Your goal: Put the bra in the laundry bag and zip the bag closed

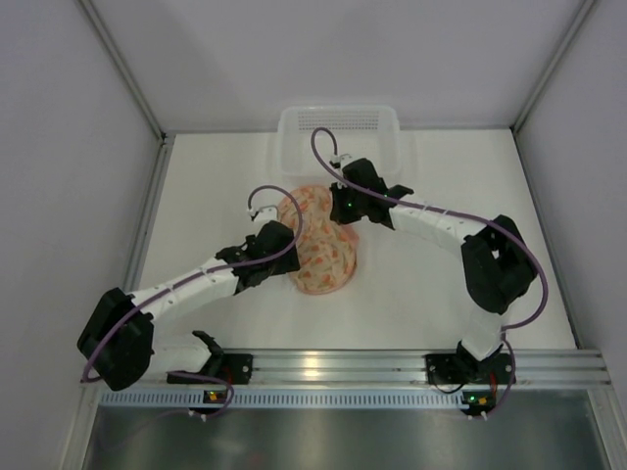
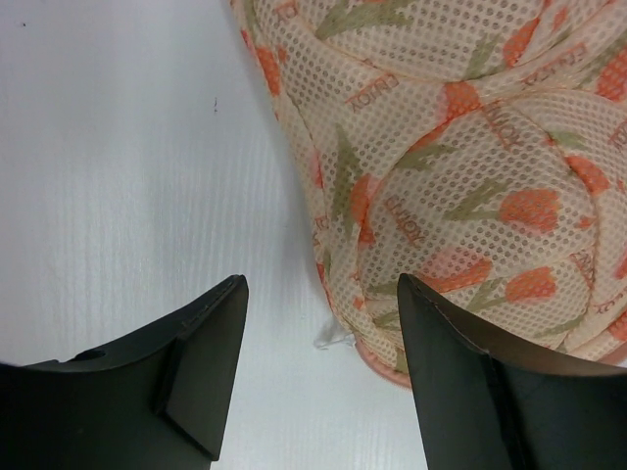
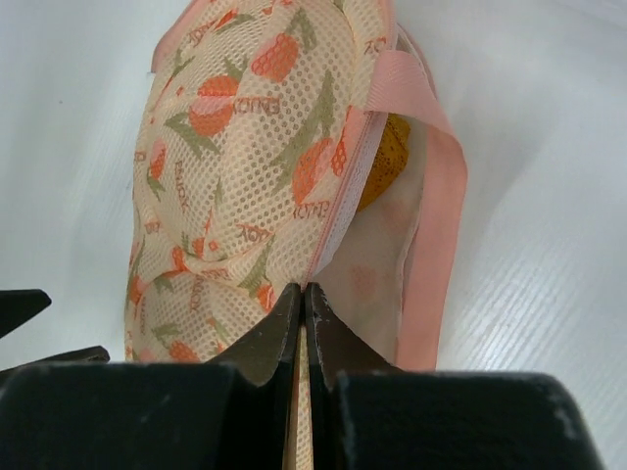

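Observation:
The laundry bag (image 1: 323,253) lies on the white table, a pale pouch of mesh printed with orange flowers, with coral trim. It fills the upper right of the left wrist view (image 2: 460,176). In the right wrist view the bag (image 3: 245,147) gapes open on its right side. The mustard-orange bra (image 3: 390,162) shows inside that gap, mostly hidden. My right gripper (image 3: 302,287) is shut on the bag's zipper edge, at the bag's right side. My left gripper (image 2: 321,284) is open, its right finger (image 2: 460,372) against the bag's rim, at the bag's left side (image 1: 284,243).
A white slotted plastic basket (image 1: 338,125) stands at the back of the table, just behind the right wrist. Grey walls close in the table on the left, right and back. A metal rail (image 1: 333,367) runs along the near edge.

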`<state>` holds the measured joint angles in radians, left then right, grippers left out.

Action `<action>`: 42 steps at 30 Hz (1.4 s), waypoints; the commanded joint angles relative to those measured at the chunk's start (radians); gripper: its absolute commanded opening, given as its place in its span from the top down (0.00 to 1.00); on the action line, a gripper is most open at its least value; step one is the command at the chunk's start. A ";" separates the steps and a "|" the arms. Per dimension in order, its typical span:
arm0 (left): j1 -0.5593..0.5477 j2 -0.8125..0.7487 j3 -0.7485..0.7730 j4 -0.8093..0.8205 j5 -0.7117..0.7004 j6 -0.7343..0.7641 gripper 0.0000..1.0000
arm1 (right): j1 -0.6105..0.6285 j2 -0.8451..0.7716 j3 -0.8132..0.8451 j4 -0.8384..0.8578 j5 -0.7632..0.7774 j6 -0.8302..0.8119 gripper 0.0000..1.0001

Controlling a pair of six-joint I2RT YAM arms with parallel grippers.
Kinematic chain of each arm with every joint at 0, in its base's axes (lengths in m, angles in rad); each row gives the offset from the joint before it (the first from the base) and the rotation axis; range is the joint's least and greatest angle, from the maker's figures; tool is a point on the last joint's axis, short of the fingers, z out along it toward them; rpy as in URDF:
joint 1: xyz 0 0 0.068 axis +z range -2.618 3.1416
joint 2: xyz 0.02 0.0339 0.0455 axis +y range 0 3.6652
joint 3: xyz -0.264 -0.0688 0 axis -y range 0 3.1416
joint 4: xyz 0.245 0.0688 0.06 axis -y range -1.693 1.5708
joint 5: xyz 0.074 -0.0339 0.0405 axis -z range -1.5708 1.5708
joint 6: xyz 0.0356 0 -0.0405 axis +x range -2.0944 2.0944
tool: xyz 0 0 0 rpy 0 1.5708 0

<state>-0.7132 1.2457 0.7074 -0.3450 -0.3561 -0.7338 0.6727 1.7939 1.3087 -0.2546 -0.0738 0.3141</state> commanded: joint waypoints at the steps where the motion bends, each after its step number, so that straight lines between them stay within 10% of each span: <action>1: -0.003 0.006 0.044 0.004 0.003 0.000 0.32 | -0.007 -0.068 0.038 -0.061 0.000 -0.006 1.00; 15: -0.012 0.096 0.096 0.043 0.039 0.042 0.32 | -0.042 -0.028 0.014 -0.219 0.233 -0.055 0.99; 19: -0.014 0.130 0.125 0.052 0.049 0.060 0.32 | -0.042 -0.068 -0.026 -0.233 0.255 -0.056 0.71; 27: -0.022 0.219 0.205 0.081 0.071 0.123 0.32 | -0.042 -0.270 -0.163 -0.250 0.227 0.048 0.57; 42: -0.193 0.276 0.328 0.106 0.103 0.339 0.32 | -0.058 -0.645 -0.706 0.107 0.105 0.374 1.00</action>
<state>-0.8352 1.5127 0.9794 -0.2878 -0.2447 -0.4946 0.6247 1.1847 0.6533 -0.3607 0.1043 0.5804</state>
